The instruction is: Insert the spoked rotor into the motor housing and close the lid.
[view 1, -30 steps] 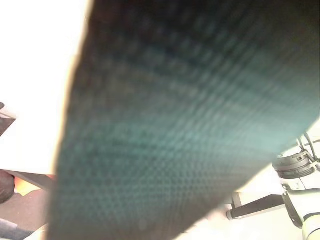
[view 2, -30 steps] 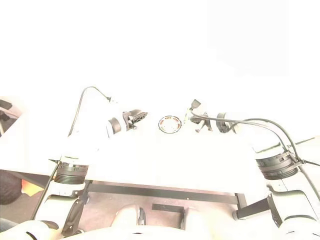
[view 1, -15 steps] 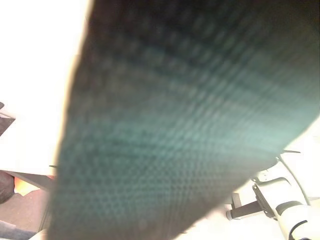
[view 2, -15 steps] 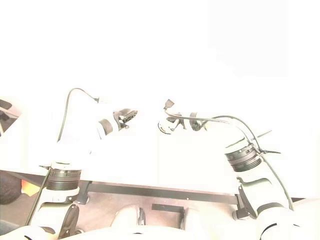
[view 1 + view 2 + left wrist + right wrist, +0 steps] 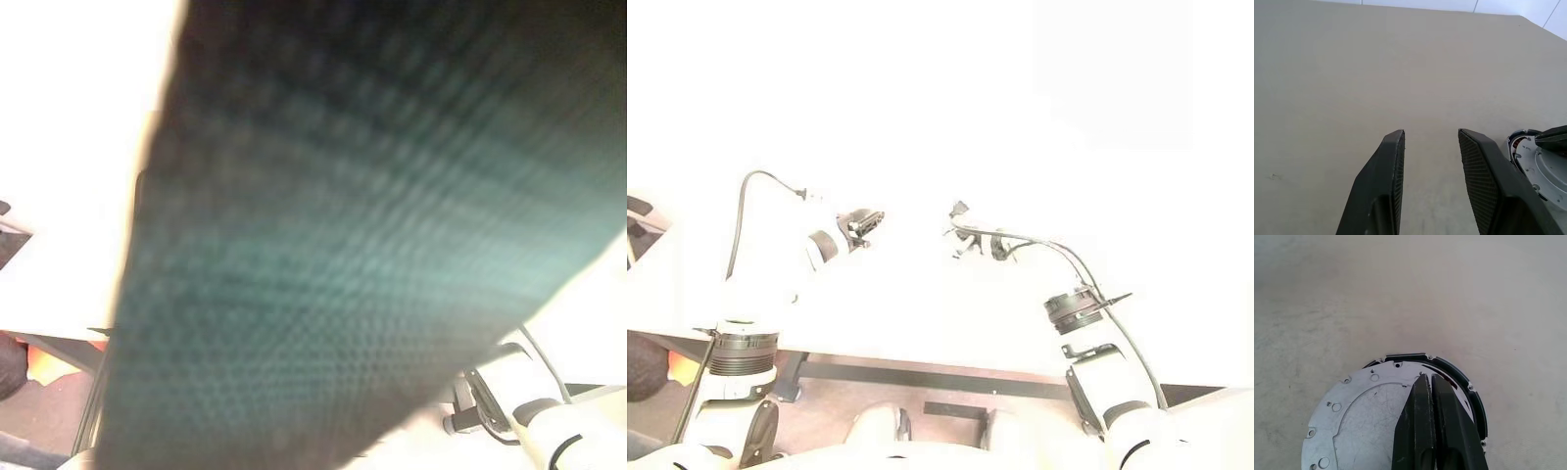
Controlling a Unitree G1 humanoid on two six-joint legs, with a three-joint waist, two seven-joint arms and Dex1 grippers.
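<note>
Overhead, from the right eye, the right gripper hangs at mid-table while the left gripper stands off to the side, so the right arm is nearer. Seen from the right wrist, closed fingers lie over the lid, which sits skewed on the housing. Seen from the left wrist, parted, empty fingers have the housing just beside them.

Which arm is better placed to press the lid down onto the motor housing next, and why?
Probably the right. The right gripper, jaws shut, sits directly over the lid on the motor housing. The left gripper, jaws open, hangs beside it over bare table.
</note>
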